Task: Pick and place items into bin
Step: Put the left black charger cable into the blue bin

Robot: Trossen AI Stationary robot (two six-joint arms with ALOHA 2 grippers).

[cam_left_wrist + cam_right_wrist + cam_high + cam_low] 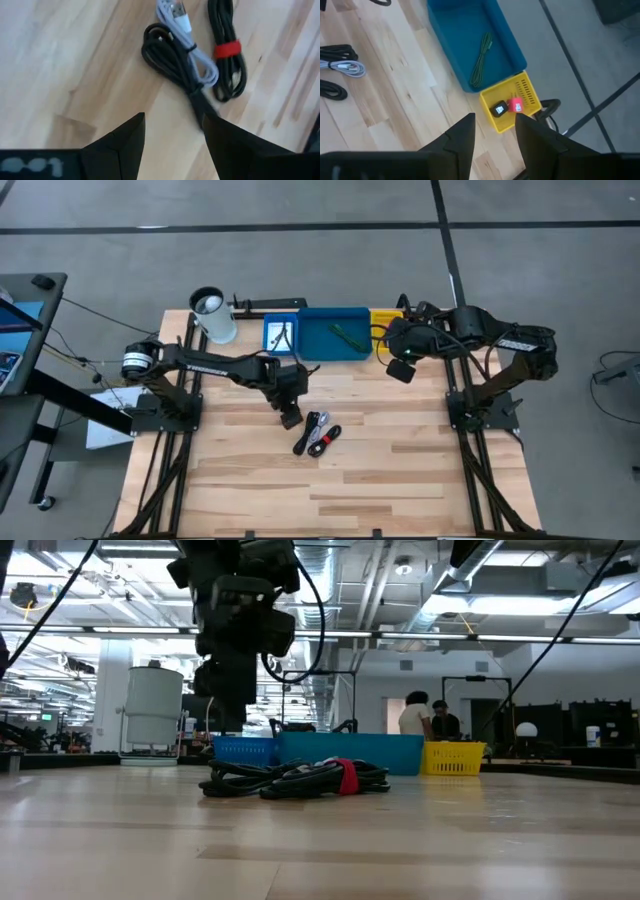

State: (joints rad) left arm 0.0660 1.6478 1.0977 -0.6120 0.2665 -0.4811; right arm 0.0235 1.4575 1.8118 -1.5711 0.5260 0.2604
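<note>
Three coiled cables lie together mid-table (318, 433) (300, 778): a black bundle (167, 52), a white one (192, 45), and a black one with a red tie (227, 50). My left gripper (291, 418) (172, 117) (228, 725) hangs open just above the table on their far-left side; the black bundle's tail runs toward one finger. My right gripper (400, 368) (495, 117) is open, raised near the yellow tray (527, 92), which holds a red block (515, 105) and a black piece (498, 109). A green cable (481, 60) lies in the wide blue tray (445, 30).
The trays stand in a row along the far edge: small blue (270, 340), wide blue (335, 310), yellow (385, 316). A white-and-black cup (212, 315) stands left of them. Bare wood stretches across the near half (350, 490). People show far behind the table (425, 715).
</note>
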